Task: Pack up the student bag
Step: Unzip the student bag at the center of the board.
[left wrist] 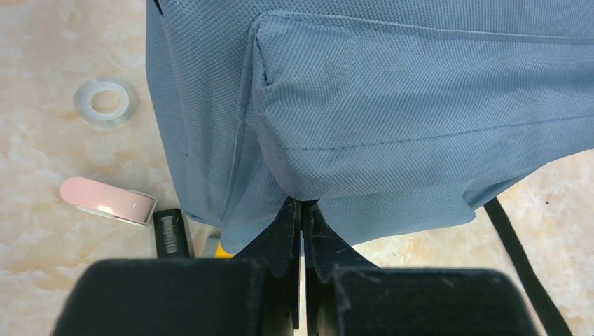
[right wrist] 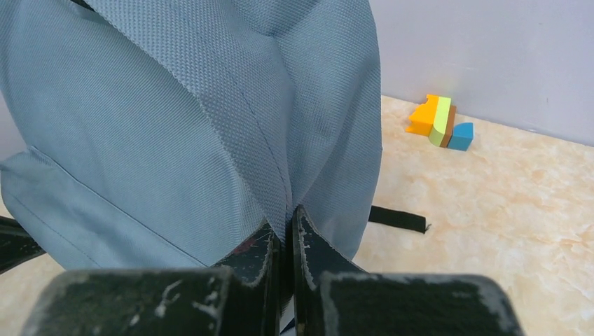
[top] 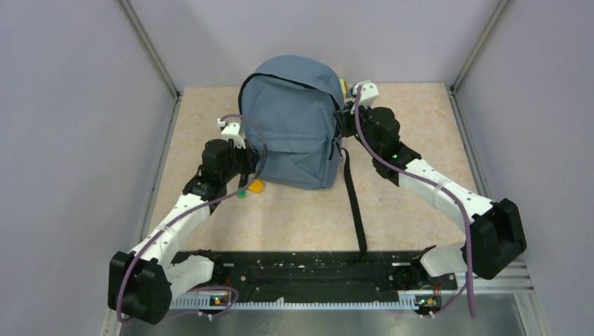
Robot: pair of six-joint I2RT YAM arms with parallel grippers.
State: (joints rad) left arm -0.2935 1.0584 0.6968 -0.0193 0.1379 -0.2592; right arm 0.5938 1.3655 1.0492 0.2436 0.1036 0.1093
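The student bag (top: 294, 126), a grey-blue fabric backpack, stands in the middle of the table with its front pocket facing the arms. My left gripper (top: 258, 166) is at the bag's lower left corner. In the left wrist view it (left wrist: 302, 203) is shut on a fold of fabric under the front pocket (left wrist: 420, 91). My right gripper (top: 342, 115) is at the bag's upper right side. In the right wrist view it (right wrist: 288, 218) is shut, pinching a ridge of the bag's fabric (right wrist: 175, 126).
A clear tape ring (left wrist: 106, 101), a pink flat piece (left wrist: 106, 199) and a black stick (left wrist: 170, 234) lie left of the bag. An orange item (top: 256, 186) lies by the left gripper. A black strap (top: 354, 203) trails toward the arms. Coloured blocks (right wrist: 441, 122) sit by the back wall.
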